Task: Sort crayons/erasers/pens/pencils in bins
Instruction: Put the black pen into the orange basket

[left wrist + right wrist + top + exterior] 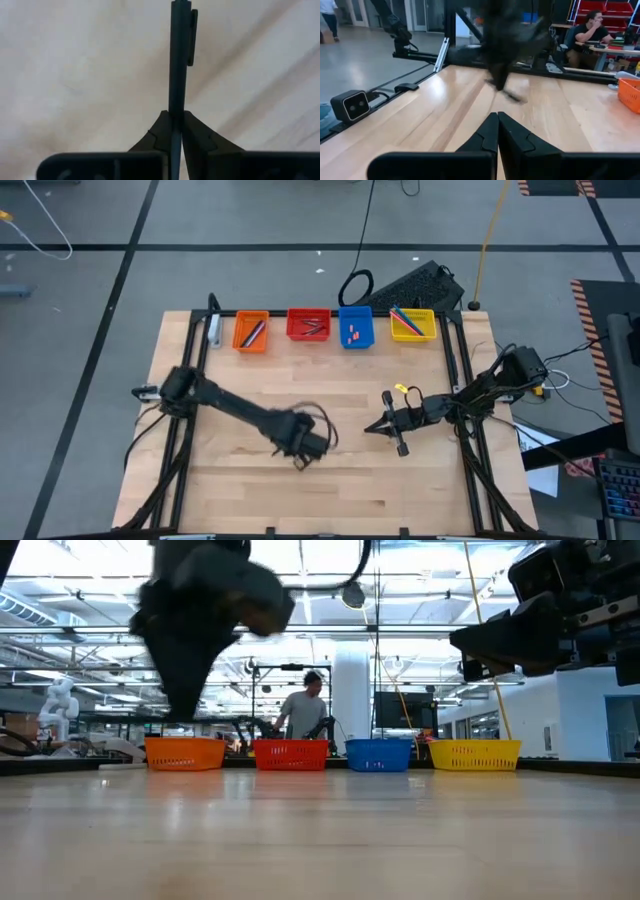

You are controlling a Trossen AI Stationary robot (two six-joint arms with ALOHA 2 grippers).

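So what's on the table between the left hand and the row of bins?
Nothing: in the high view, only bare wood lies between the left hand, shut on a pen, and the bins.

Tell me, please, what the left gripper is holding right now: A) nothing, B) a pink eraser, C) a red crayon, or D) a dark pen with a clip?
D: in the left wrist view the left gripper is shut on a dark pen with a clip.

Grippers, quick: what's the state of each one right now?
Left gripper: shut on a dark pen, above the table's middle.
Right gripper: shut, holding nothing, over the table's right side.
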